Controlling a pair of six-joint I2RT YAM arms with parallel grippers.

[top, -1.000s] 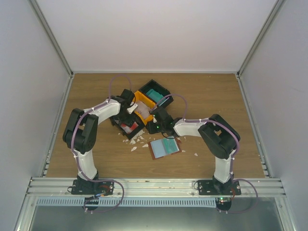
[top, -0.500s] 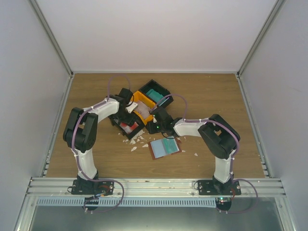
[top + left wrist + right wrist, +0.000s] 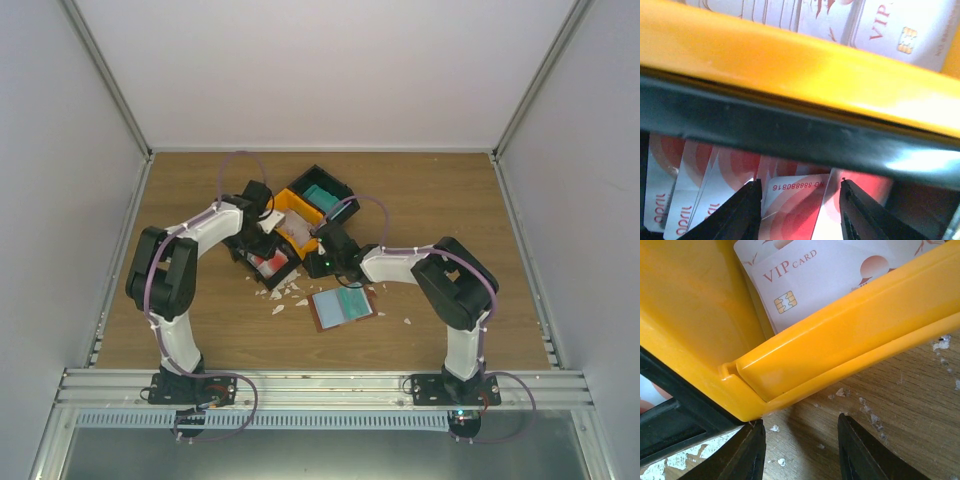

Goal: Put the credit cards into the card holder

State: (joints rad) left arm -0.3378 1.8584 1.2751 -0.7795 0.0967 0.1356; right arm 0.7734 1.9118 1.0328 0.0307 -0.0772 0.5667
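The reddish-brown card holder lies open on the table with a teal card in it. White cards with red round marks lie in a black bin. My left gripper is open just above them, one finger on each side of a numbered card; it also shows in the top view. Pale VIP cards sit in the orange bin. Teal cards fill the far black bin. My right gripper is open and empty over bare wood by the orange bin's corner, also seen from above.
The three bins stand tight together in the middle of the table; the black bin's wall and the orange bin's rim cross close in front of my left fingers. Small white scraps lie scattered between the bins and the card holder.
My left arm has shifted a little left and kept its gripper just above the red-marked cards in the black bin. The right arm and the card holder have not moved.
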